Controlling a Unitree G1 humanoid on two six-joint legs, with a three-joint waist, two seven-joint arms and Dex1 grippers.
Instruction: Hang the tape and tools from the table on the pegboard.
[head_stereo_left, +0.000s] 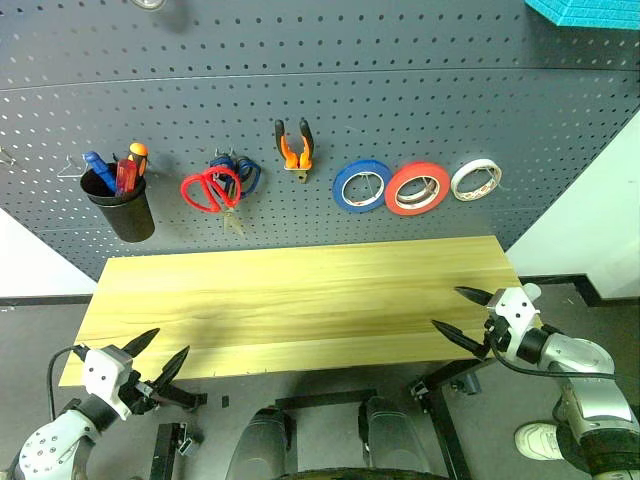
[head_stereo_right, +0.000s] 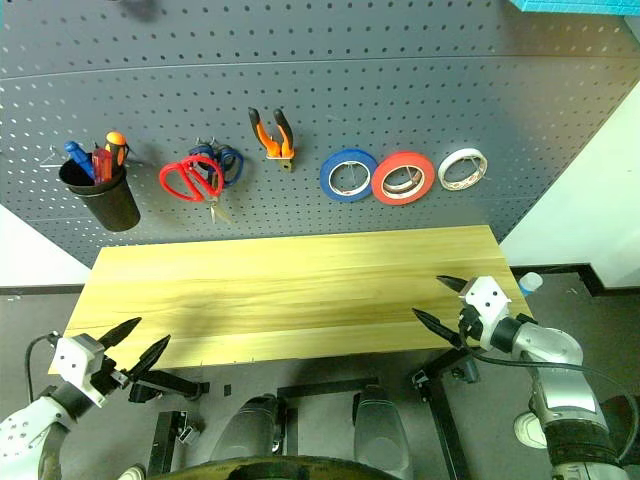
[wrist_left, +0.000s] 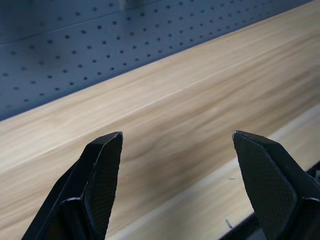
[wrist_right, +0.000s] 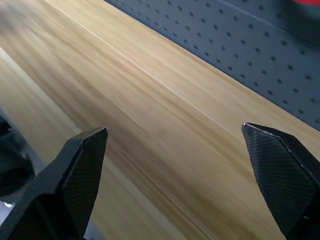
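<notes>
The red tape roll (head_stereo_left: 417, 188) hangs on the dotted grey pegboard (head_stereo_left: 330, 90) between a blue roll (head_stereo_left: 362, 185) and a thin clear roll (head_stereo_left: 476, 179). Left of them hang pliers (head_stereo_left: 294, 148) and red scissors (head_stereo_left: 210, 189). A round black cup (head_stereo_left: 122, 207) holds the red screwdriver (head_stereo_left: 125, 176). The grainy wooden table (head_stereo_left: 290, 300) lies bare. Left gripper (head_stereo_left: 156, 356) and right gripper (head_stereo_left: 462, 315) both have jaws spread, empty, at the table's near corners.
</notes>
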